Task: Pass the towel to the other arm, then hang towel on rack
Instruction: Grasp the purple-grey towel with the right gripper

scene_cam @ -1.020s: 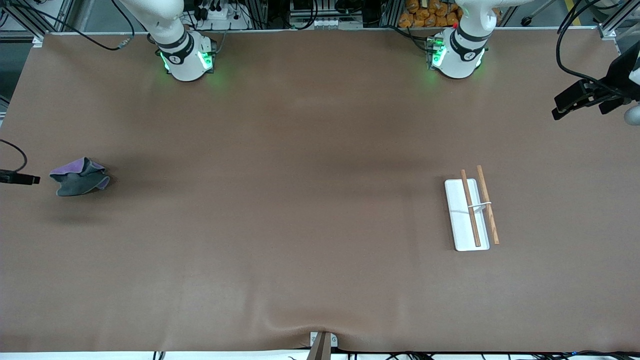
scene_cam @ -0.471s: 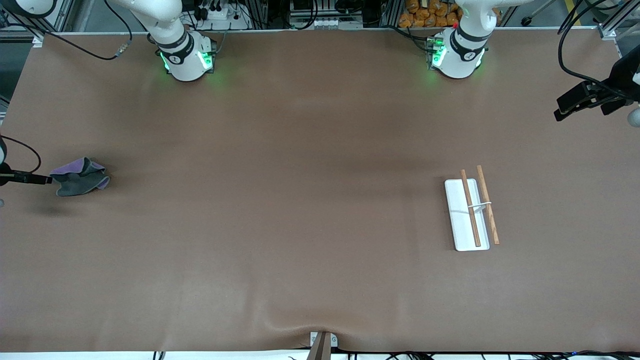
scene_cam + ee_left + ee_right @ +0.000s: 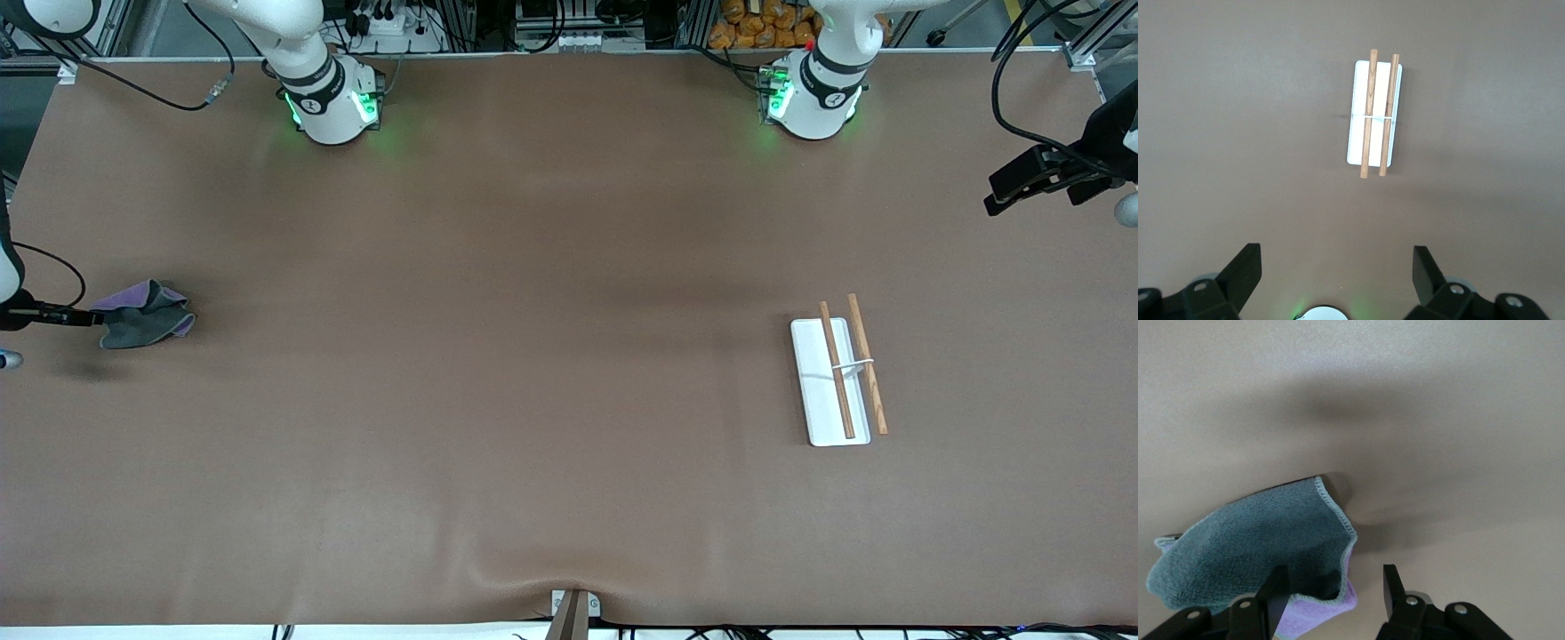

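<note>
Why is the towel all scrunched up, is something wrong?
Nothing is broken or spilled. The towel just lies crumpled on the table at the right arm's end, with the open right gripper closing in on it. The rack sits flat, rods straight. The open left gripper waits high above.

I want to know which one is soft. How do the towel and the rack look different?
The towel is a crumpled purple and grey cloth; the rack is stiff, a flat white base with two straight brown rods. The towel lies at the right arm's end of the table, the rack toward the left arm's end. The open right end effector is at the towel; nothing is near the rack. Both rest on the table.
</note>
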`<action>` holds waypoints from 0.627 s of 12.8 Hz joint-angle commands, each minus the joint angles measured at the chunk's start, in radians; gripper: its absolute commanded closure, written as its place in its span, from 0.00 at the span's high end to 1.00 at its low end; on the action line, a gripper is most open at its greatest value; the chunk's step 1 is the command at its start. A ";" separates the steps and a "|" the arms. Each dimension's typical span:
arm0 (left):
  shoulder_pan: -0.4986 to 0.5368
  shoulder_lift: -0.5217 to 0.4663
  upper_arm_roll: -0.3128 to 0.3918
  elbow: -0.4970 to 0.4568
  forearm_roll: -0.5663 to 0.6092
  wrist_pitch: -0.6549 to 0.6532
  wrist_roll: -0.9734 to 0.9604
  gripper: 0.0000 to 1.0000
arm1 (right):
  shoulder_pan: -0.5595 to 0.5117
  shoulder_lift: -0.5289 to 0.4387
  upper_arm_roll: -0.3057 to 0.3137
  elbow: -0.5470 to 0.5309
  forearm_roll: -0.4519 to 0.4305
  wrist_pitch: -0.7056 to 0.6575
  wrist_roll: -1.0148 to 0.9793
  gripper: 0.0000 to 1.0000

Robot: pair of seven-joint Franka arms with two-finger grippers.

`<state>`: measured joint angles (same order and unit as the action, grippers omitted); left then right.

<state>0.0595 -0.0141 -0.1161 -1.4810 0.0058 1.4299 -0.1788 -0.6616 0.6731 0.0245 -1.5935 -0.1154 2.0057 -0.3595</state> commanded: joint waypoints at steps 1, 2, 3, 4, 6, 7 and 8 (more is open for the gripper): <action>0.009 -0.003 0.001 0.011 -0.018 -0.006 0.025 1.00 | -0.027 0.008 0.020 -0.019 0.023 0.008 -0.021 0.54; 0.011 -0.003 0.003 0.011 -0.017 -0.006 0.036 1.00 | -0.032 0.011 0.020 -0.025 0.023 0.024 -0.047 0.52; 0.016 -0.001 0.003 0.008 -0.017 -0.008 0.039 1.00 | -0.039 0.014 0.020 -0.028 0.023 0.045 -0.085 0.39; 0.017 -0.003 0.003 0.005 -0.015 -0.011 0.039 1.00 | -0.046 0.016 0.020 -0.028 0.023 0.048 -0.117 0.30; 0.023 -0.001 0.003 0.005 -0.012 -0.032 0.038 1.00 | -0.044 0.014 0.020 -0.026 0.023 0.036 -0.125 0.03; 0.023 0.002 0.003 0.011 -0.018 -0.032 0.038 1.00 | -0.039 0.011 0.020 -0.025 0.023 0.021 -0.130 0.00; 0.019 0.003 -0.002 0.014 -0.018 -0.029 0.038 1.00 | -0.035 0.010 0.021 -0.017 0.023 -0.001 -0.130 0.00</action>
<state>0.0739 -0.0141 -0.1122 -1.4813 0.0058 1.4134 -0.1643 -0.6831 0.6901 0.0254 -1.6164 -0.1030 2.0343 -0.4665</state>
